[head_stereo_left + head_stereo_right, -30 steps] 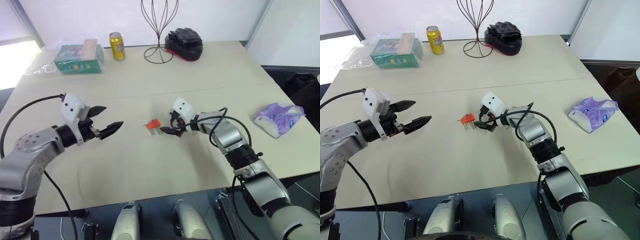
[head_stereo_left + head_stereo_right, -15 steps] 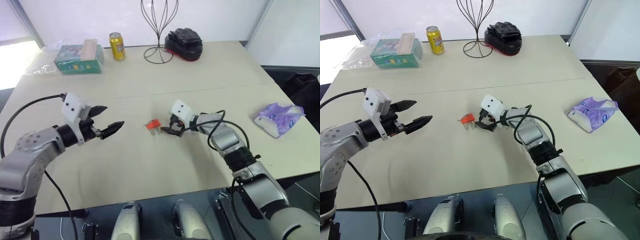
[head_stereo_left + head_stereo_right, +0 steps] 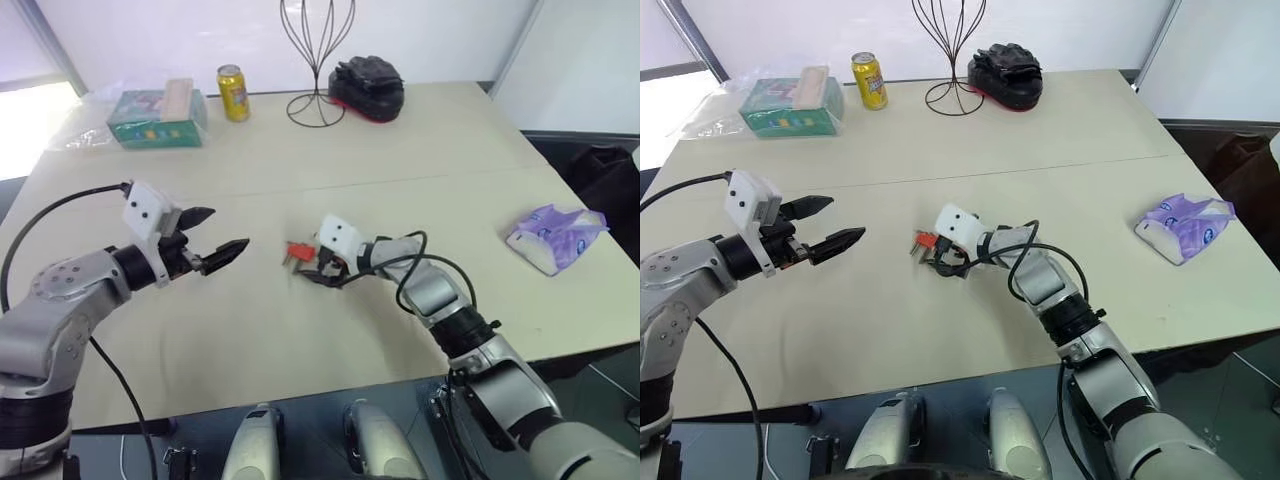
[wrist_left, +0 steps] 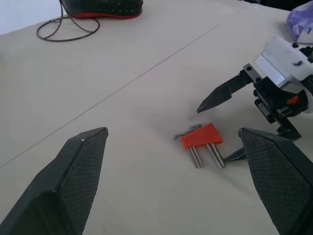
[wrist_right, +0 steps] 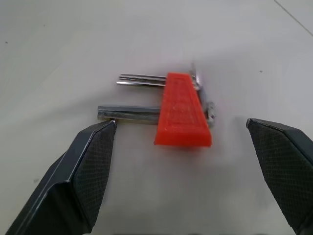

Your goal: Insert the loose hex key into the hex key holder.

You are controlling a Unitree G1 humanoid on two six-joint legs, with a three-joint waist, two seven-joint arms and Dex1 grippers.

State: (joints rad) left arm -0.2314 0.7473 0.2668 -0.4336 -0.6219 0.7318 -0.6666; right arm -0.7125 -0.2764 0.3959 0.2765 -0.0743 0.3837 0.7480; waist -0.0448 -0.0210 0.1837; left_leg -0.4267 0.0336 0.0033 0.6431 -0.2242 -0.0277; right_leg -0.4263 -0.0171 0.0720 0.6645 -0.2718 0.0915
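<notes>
right now the hex key holder [image 5: 184, 110] lies flat on the pale surface [image 3: 300, 340], near the middle, with short metal keys sticking out of it. the right claw [image 4: 230, 125] sits low just beside it, fingers spread wide to either side of the orange-red block, gripping nothing. the left claw [image 3: 215, 240] hovers well apart to the left, wide open too and empty. i cannot tell the loose hex key from the holder's own keys.
</notes>
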